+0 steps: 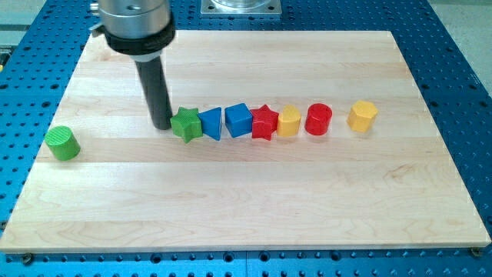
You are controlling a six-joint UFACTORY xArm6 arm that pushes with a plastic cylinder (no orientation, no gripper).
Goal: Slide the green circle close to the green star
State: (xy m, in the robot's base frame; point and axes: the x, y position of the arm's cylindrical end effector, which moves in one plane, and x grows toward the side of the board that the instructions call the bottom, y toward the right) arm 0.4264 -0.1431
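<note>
The arm above my tip (163,125) is cut off by the view's top edge, and the blue triangle (212,122) partly hides behind the green star (186,124).

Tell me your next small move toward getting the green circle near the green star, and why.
Probably draw my tip away from the green star, which it sits against, and circle toward the view's left, beyond the green circle, because the circle lies far off and needs pushing rightward.

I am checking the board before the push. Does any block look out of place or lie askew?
The green circle sits alone at the view's left, apart from the row. The green star heads that row, with my tip at its left side. The blue cube is turned askew. Nothing looks damaged.
</note>
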